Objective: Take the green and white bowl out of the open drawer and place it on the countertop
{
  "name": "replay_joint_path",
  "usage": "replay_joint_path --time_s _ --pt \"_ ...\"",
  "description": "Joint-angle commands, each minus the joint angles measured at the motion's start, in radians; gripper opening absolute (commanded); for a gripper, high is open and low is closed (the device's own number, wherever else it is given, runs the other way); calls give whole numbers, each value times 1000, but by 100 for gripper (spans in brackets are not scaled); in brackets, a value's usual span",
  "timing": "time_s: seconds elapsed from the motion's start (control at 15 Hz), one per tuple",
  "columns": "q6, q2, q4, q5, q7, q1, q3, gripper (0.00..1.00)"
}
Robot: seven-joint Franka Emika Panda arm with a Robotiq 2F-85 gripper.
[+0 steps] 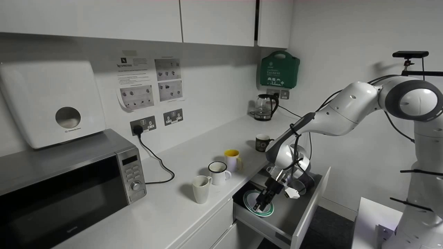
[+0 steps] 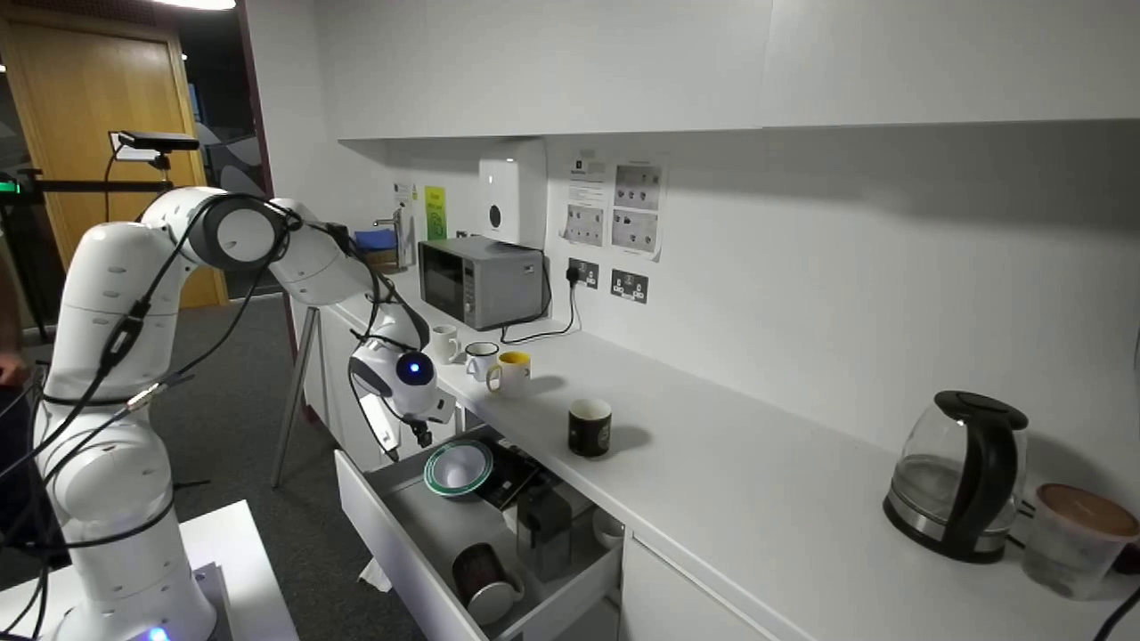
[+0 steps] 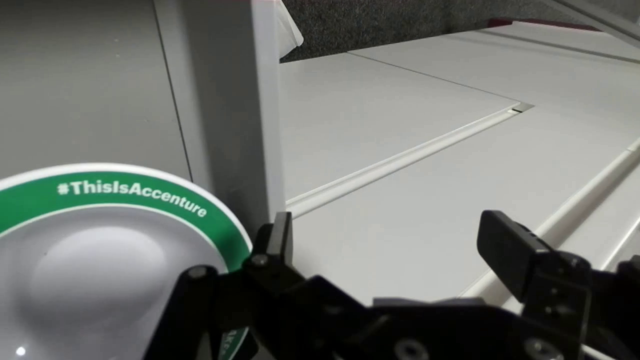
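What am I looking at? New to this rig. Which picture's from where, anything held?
It's a white robot arm ending in a two-fingered pincer. Both exterior views look in from outside; the wrist view is shot from just behind the pincer. The countertop carries, among other things, a microwave, four mugs and a glass kettle. The green and white bowl lies in the open drawer. The pincer is open near the bowl's rim, holding nothing; whether it touches is unclear.
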State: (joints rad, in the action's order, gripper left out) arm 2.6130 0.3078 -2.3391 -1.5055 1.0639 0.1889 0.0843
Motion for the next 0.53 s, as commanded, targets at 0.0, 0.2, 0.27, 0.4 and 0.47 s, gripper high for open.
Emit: replay_joint_path --time_s 0.0,0.2,0.27,0.4,0.47 --pt "-52 -22 -18 -20 57 -42 -18 100" --pt "-68 -21 -17 -7 68 -64 -34 100" --pt "-73 -20 -16 -4 74 -71 -40 100" --pt "-79 -14 -10 8 83 -81 -51 100" --pt "-81 -13 -8 19 83 -95 -46 100"
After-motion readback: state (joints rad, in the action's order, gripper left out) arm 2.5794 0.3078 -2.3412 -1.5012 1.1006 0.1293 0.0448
